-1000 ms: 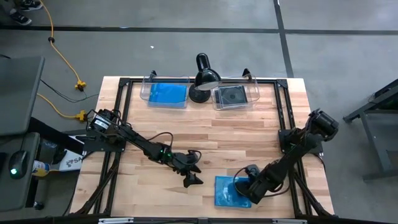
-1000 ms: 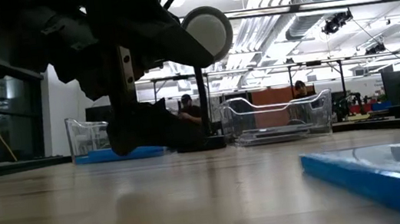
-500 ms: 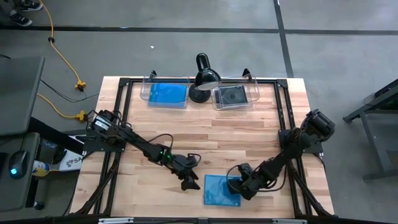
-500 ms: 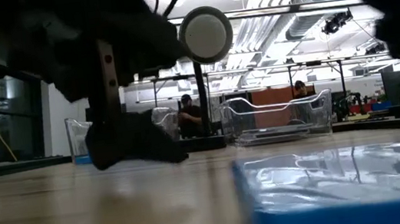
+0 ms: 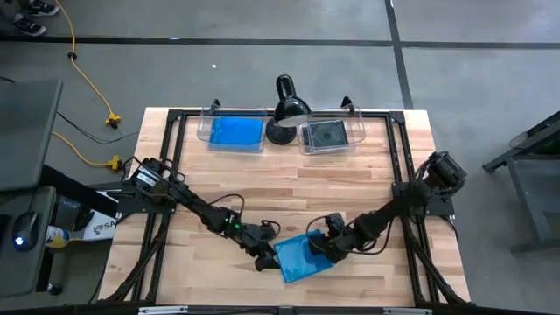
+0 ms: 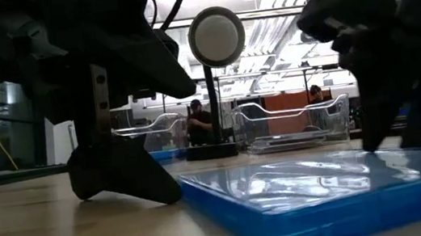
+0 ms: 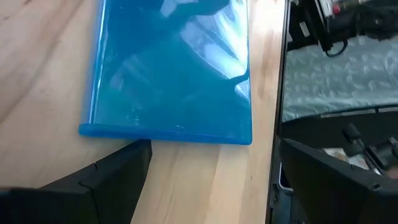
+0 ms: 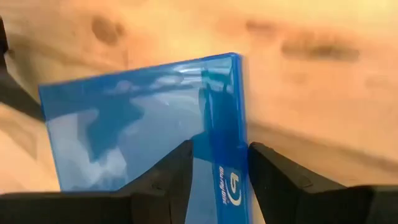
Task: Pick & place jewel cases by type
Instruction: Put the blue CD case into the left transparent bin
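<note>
The high view was evenly and softly lit, the pale wooden worktop (image 5: 350, 184) bright against the grey floor, with only faint shadows under the arms. In the low view, strong ceiling lights in the room behind threw the near arms into dark, blurred silhouettes at upper left and right; the round white lamp head (image 6: 217, 37) at top centre was unlit. The bright blue flat plastic case (image 6: 318, 193) carried broad white glare on its glossy front. In the left wrist view that sheen spread across the case's upper part, and the dark fingers (image 7: 106, 180) at the bottom were soft. The right wrist view was warm and blurred toward its top.
</note>
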Controlling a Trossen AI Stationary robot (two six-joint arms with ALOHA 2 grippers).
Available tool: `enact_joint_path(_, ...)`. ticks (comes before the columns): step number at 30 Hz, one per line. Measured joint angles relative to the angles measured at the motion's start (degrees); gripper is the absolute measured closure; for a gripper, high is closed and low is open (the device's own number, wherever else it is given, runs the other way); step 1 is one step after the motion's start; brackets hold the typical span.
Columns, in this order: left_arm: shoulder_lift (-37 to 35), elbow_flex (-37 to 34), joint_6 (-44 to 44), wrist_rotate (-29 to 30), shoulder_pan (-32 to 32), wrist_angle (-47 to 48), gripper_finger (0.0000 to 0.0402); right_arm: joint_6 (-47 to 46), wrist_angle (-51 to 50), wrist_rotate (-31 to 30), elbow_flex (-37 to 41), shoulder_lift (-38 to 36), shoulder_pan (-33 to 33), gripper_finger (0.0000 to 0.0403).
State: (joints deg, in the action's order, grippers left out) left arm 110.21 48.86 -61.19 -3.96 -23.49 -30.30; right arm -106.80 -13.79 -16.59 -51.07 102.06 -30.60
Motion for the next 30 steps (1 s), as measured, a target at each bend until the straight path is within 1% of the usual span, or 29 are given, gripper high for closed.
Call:
enact_joint_path(7,0.0,0.14,-1.54,6.36,0.08,2.36,0.0049,2.5,0.0,-1.51,0.0,0.0,1.82,0.0259)
enact_joint_path(16,-0.11,0.0,-1.19,5.58,4.31,6.28,0.0049,2.75,-0.27,-0.58,0.0,-0.02,1.69,0.0259)
enact_joint_path(25,-0.28,-0.09,2.11,3.96,9.06,8.22,0.0048,4.14,-1.67,2.35,0.0,-0.1,1.46,0.0259)
enact_joint_path(27,-0.28,-0.09,2.7,3.55,10.1,8.24,0.0048,4.27,-2.26,2.19,-0.03,-0.11,1.0,0.0259)
enact_joint_path(30,-0.28,-0.09,4.51,5.52,11.73,8.33,0.0048,4.25,-3.19,2.53,-0.11,-0.13,0.57,0.0259)
